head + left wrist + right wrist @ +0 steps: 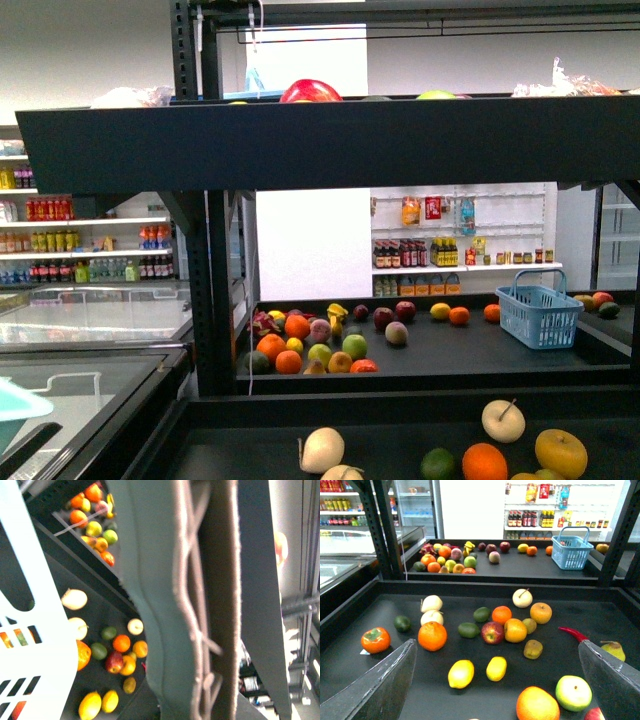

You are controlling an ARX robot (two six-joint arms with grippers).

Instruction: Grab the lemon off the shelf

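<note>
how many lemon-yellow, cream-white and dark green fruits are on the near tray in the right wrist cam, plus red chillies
lemon-yellow fruits: 2
cream-white fruits: 3
dark green fruits: 3
red chilli: 1
total: 9

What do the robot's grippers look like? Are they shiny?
Not shiny. The right gripper has two flat, dark grey fingers shaped like wedges, with pale scuffs along their edges. The left gripper, seen very close and blurry, looks grey-green, with pale worn edges and raised ridges running along it. The arms themselves are out of view.
</note>
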